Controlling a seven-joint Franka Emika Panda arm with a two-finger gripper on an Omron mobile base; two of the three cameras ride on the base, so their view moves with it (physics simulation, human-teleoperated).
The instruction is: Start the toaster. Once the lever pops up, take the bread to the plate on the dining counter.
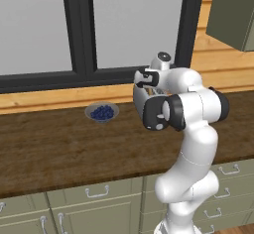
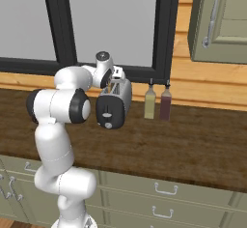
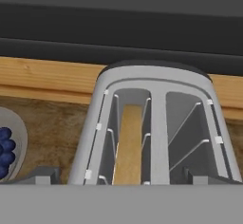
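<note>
The toaster (image 2: 120,96) stands on the wooden worktop under the window, its black end face toward me. The lever (image 2: 107,112) is a pale tab on that face, above the round knob. In the hand view I look down into the toaster (image 3: 156,123), and the bread (image 3: 128,142) stands on edge in the left slot, its tan top below the rim. My gripper (image 3: 121,178) hovers directly over the slots, open, one fingertip (image 3: 40,175) at each side and nothing between them. In the right base view the gripper (image 2: 116,77) sits just above the toaster's top. The plate and the dining counter are out of view.
A grey bowl of blueberries (image 1: 101,112) sits left of the toaster. Two bottles (image 2: 150,102) (image 2: 165,104) stand to its right against the wooden sill. A dark window frame (image 2: 164,29) rises behind, and a wall cabinet (image 2: 217,19) hangs at the upper right.
</note>
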